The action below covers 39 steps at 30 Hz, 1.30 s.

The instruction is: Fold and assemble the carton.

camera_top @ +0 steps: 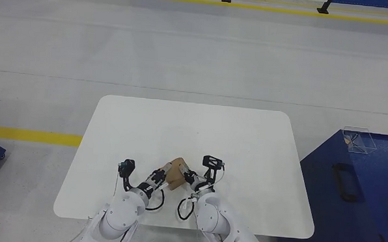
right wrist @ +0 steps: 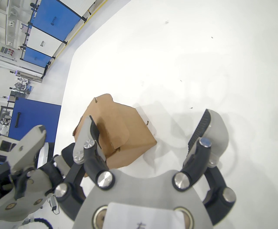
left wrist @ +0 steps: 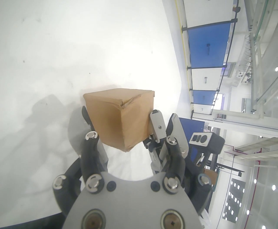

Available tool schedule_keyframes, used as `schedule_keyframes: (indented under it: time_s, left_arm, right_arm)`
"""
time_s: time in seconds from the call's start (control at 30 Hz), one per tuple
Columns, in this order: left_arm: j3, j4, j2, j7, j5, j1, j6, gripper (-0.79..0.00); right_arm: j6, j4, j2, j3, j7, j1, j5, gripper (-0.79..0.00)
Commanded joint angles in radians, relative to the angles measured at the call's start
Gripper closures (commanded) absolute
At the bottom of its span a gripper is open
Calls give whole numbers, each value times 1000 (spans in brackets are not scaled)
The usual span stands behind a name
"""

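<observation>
The right hand [right wrist: 148, 116] is spread wide and grips nothing. One of its fingers [right wrist: 92, 128] lies against the flap side of the small brown cardboard carton [right wrist: 134, 134], and the other hangs over bare surface of the white, round-cornered desk [right wrist: 173, 54], well apart from the box. The left hand [left wrist: 129, 112] is likewise open and straddles the carton from the opposite side. Its dark finger touches one wall, and the right hand's finger sits between the carton and its other finger, so it clamps nothing. The carton is already box-shaped and sits near the desk's front edge, between the two hands. It looks tilted in the left wrist view, and I cannot tell whether it rests flat. A rounded tuck flap [right wrist: 115, 130] lies over one end, seemingly not fully seated. The box looks light and thin-walled, creased at one corner, so it would likely slide or dent under a hard push. The safer hold is probably across two opposite flat walls, leaving the flap free to be pressed in.
</observation>
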Motion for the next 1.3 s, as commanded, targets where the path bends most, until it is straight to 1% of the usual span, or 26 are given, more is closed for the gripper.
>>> schedule_keyframes:
  time_s: [0.0,0.07,0.13,0.23,0.37,0.43,0.57,0.67,0.87,1.03,1.27]
  left_arm:
    - [-9,-22,2,8,0,22,-15,-560]
    - [-12,-28,3,7,2,32,-19,-579]
    - [-5,-24,2,4,8,33,-16,-576]
    - [18,2,0,1,31,14,0,-573]
    - [35,45,-6,4,32,-17,5,-579]
    - [40,57,-7,2,29,-25,1,-576]
    - [43,66,-9,4,26,-26,-16,-585]
    - [43,66,-9,4,22,-22,-24,-576]
    - [40,67,-10,2,18,-18,-29,-603]
    - [39,67,-10,0,18,-17,-25,-570]
    - [36,65,-11,-5,14,-19,-23,-557]
  right_arm:
    - [-4,2,-2,1,-6,2,6,-785]
    - [-15,-5,-3,6,-19,-2,12,-785]
    - [-29,-19,-3,16,-42,-15,17,-785]
    - [-31,-49,1,45,-65,-33,23,-785]
    - [22,-51,3,66,-84,-33,-19,-785]
    - [57,-28,0,65,-70,-16,-29,-785]
    - [77,35,-12,34,-52,25,-33,-785]
    - [58,67,-19,18,-41,45,-22,-785]
    - [-5,63,-21,18,-45,35,-21,-785]
    - [-21,42,-19,25,-36,21,-32,-785]
    - [-25,34,-22,23,-30,14,-40,-785]
